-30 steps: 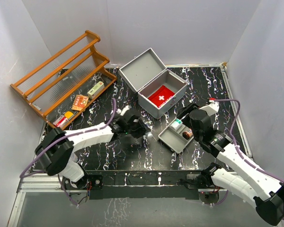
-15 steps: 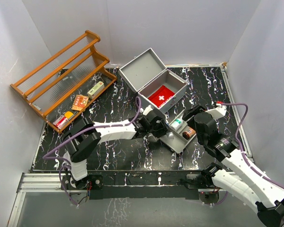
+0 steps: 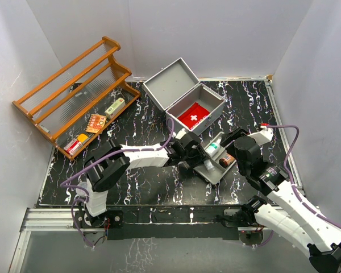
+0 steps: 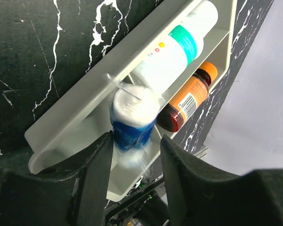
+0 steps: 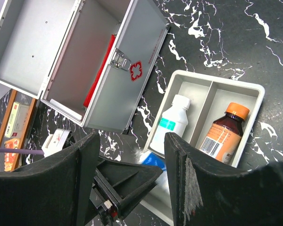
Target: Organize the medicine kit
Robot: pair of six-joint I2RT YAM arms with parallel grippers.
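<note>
Medicine kit: far middle of the bench, lid thrown back, red pouch with a white cross lying in the bottom. It stands open, presumably so contents can go in.

Just in front of it, toward the right arm, a grey two-part tray sits out on the bench. One compartment holds an amber bottle with an orange cap. The other holds a white bottle with a teal band, laid lengthwise.

Left hand: low over the free end of the white bottle's compartment, fingers narrow about a blue-and-white roll. The roll is smeared, as it is just being let go. Likely step: filling the tray before it returns to the kit.

Right hand: hangs above, fingers wide, nothing between them. It is held over the tray.

Wooden rack: far left, with a few small boxes on it.
</note>
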